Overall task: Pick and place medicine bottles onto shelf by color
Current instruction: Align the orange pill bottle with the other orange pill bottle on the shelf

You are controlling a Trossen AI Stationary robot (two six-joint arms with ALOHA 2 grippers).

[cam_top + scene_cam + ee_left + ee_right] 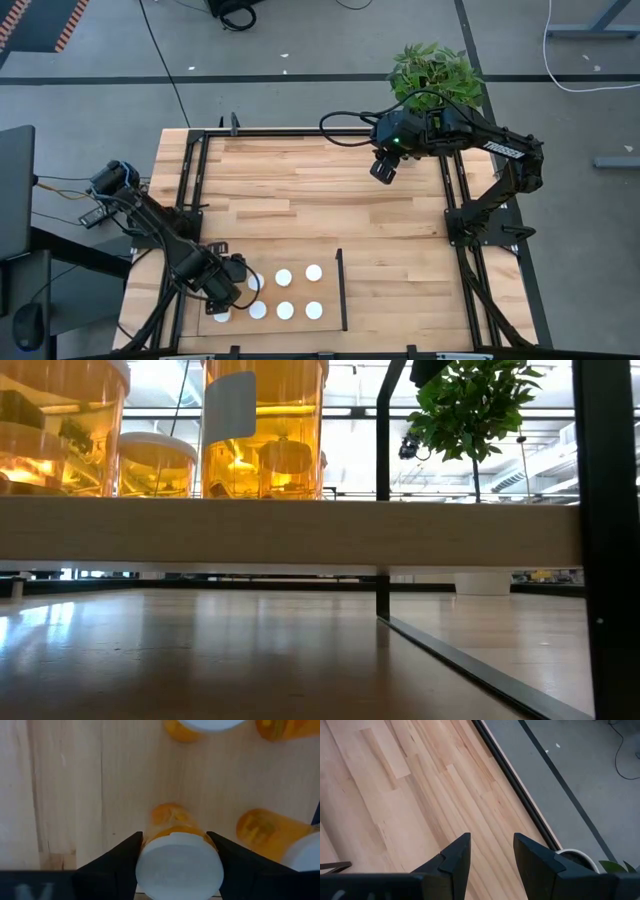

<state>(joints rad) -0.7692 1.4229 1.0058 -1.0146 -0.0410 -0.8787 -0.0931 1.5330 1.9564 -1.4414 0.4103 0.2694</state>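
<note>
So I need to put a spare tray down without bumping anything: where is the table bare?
The widest bare patch is mid-table, between the right gripper and the shelf. Planks right of the shelf's black strip are also free. The shelf is crowded: medicine bottles stand there in rows, and the left gripper has its jaws around one.

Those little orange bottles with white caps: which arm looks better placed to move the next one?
The left. The left gripper sits over the shelf, its fingers either side of a medicine bottle. The right gripper hangs open over bare table, far from them.
</note>
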